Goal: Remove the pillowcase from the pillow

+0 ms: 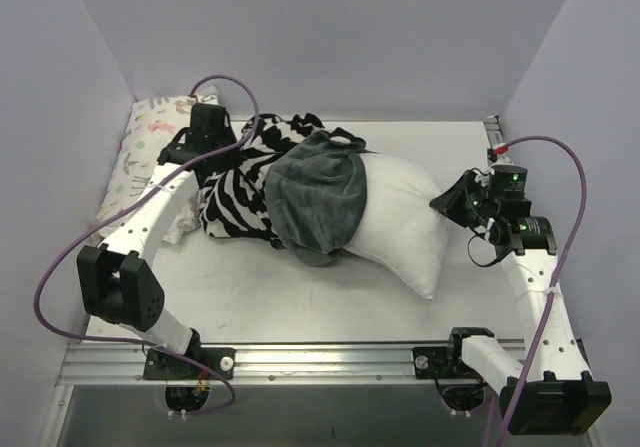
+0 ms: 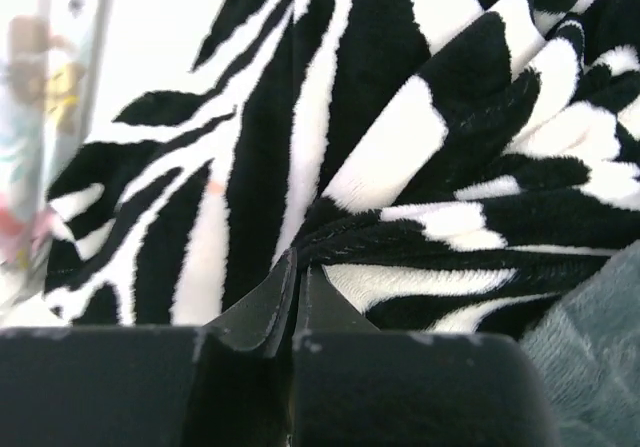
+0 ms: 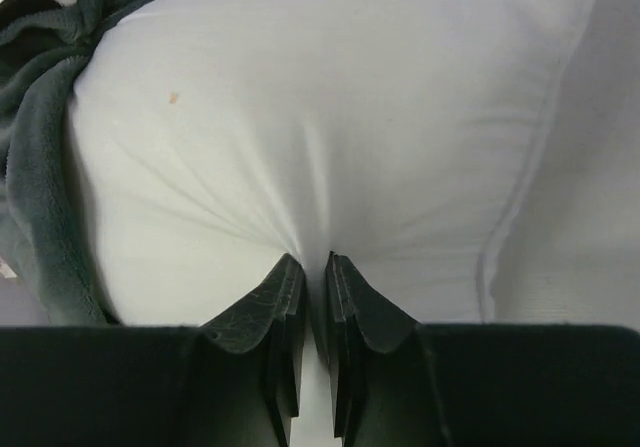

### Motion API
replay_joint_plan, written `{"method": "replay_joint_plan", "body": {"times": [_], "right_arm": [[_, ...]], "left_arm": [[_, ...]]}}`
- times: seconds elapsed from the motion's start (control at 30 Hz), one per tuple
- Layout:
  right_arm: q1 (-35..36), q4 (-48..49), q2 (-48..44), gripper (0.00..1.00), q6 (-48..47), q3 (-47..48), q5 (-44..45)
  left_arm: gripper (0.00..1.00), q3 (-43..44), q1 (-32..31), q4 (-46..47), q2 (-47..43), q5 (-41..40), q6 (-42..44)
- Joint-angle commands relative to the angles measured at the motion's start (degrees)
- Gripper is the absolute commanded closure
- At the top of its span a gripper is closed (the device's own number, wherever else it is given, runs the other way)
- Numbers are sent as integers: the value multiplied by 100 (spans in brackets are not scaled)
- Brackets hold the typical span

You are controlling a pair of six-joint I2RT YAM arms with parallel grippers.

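A plump white rectangular fabric pillow (image 1: 405, 222) lies at a slant. A soft zebra-striped pillowcase (image 1: 240, 192), slate-grey lining turned out, bunches over the pillow's left end. The left gripper (image 2: 297, 272) pinches a zebra fold there. The right gripper (image 3: 315, 272) pinches cloth at the pillow's bare right end.

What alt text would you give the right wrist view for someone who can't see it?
The right gripper is shut on a pinched fold of the white pillow, creases fanning out from the grip. Along the left edge the pillowcase is bunched back, grey inner face out.
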Motion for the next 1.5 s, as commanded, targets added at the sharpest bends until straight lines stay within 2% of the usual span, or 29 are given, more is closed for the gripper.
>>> {"method": "replay_joint_plan", "body": {"times": [0.0,0.03,0.13,0.23,0.3,0.33,0.43,0.47,0.5,0.57,0.67,0.73,0.87,0.9,0.97,1.0,1.03,1.07,1.1,1.13,1.23,1.37,1.47], "right_arm": [[-406,-90,4,100,-148,306,893],[-406,-90,22,100,-148,306,831],[-353,-37,127,100,-148,280,699],[41,-46,136,100,-315,367,1066],[603,-125,127,89,-447,464,1304],[762,-125,136,71,-525,525,1340],[1710,-55,171,48,-745,613,1489],[2086,15,189,35,-850,622,1803],[2708,42,302,30,-1051,623,1998],[3292,173,469,17,-1281,587,2253],[3874,357,935,8,-1615,561,2711],[3901,603,1295,3,-1738,360,2668],[3910,1121,2042,1,-1809,183,2352],[3910,1193,2304,1,-1792,157,2299],[3901,1272,2508,7,-1652,113,2351],[3875,1255,2666,21,-1590,121,2377],[3857,1255,2711,39,-1546,122,2360],[3805,1220,2729,66,-1415,122,2386],[3787,1211,2712,87,-1344,122,2439],[3760,1193,2677,100,-1317,130,2370],[3690,1053,2554,100,-1203,218,2369],[3672,781,2361,100,-1089,473,2220],[3672,675,2229,100,-983,631,2027]], "left_arm": [[100,-116,1038,-43,-255,-1170,102],[100,-178,969,36,-228,-881,137],[100,-292,435,254,-202,-722,155],[100,-442,-14,379,-175,-667,102],[100,-538,-121,440,-193,-597,84],[100,-565,-200,467,-210,-553,41],[99,-679,-315,537,-324,-457,40],[99,-688,-367,546,-333,-421,49],[98,-679,-403,555,-359,-386,58],[95,-653,-473,555,-369,-289,102],[89,-548,-605,511,-351,-210,189],[88,-495,-658,467,-333,-184,216],[74,-407,-780,441,-281,-26,330],[60,-389,-816,432,-281,-17,400],[42,-346,-939,397,-333,-87,471],[29,-337,-974,379,-446,-148,558],[25,-345,-1026,379,-509,-157,602],[21,-354,-1053,388,-692,-192,646],[18,-354,-1088,344,-789,-253,725],[17,-380,-1158,335,-895,-289,761],[13,-564,-1334,318,-1369,-403,849],[12,-1126,-2133,458,-1975,-614,691],[11,-1794,-2755,949,-2074,-720,332]]}}
